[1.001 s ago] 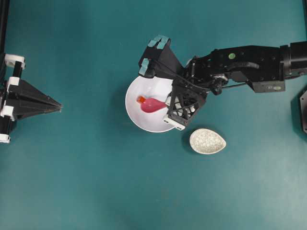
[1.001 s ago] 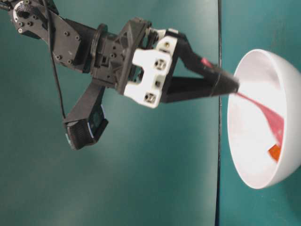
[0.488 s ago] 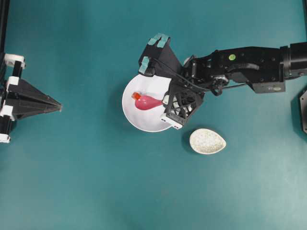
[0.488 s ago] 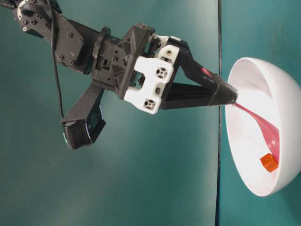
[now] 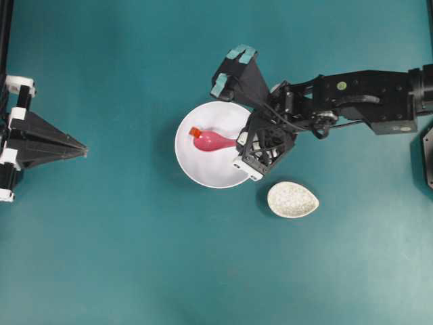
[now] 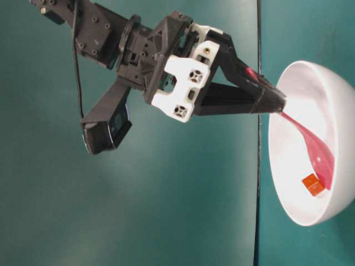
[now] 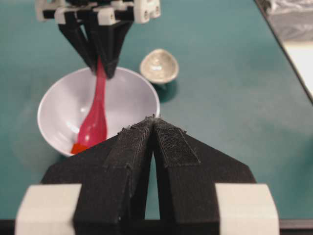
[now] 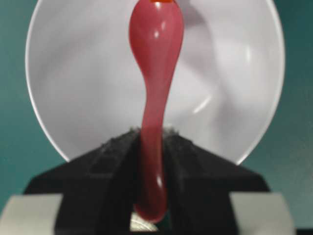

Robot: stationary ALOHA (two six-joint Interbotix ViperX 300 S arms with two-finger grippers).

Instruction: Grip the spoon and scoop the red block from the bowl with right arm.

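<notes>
The red block [image 5: 195, 131] lies inside the bowl [image 5: 203, 177], on the inner wall at the side away from the right arm, touching the tip of the spoon [image 5: 212, 141]. It is a tiny cube, judged light and rigid; on the smooth glazed slope it is likely to slide ahead of the scoop rather than ride onto it. It is not to be gripped directly: the spoon lip should pass under it, using the bowl wall as a backstop

The spoon is glossy and stiff, judged slippery in a clamp. The right gripper [image 8: 149, 147] is clenched on the straight handle, leaving the oval scoop free; in the right wrist view the handle runs between the two black fingers [image 8: 117, 161] and out behind them. A hold this far from the scoop gives leverage for the spoon to pivot if pressed hard against the wall

The bowl is unrestrained and may shift or tip when pushed at the rim

A speckled oval dish [image 5: 292, 200] sits on the table [image 5: 135, 257] just beside the bowl, below the right wrist, and is clear of the scooping path

The left gripper [image 5: 74, 147] rests well apart at the table edge, jaws pressed together on nothing, as the left wrist view shows
</notes>
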